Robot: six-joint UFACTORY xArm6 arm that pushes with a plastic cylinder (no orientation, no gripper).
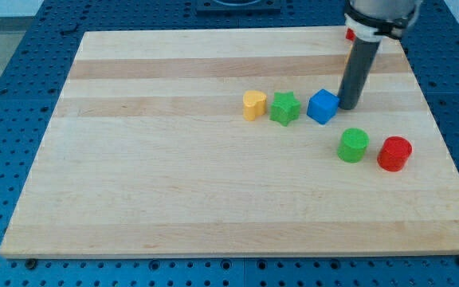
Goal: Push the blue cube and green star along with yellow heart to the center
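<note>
The arm carries no hand, only a rod, so nothing is grasped. The tip sits right of frame centre, touching or just beside the blue cube on its right. Leftward in a row lie the green star and yellow heart. Lower right on the worktop stand a green cylinder and red cylinder.

My tip touching blue cube on view's right; green star, yellow heart alongside.
</note>
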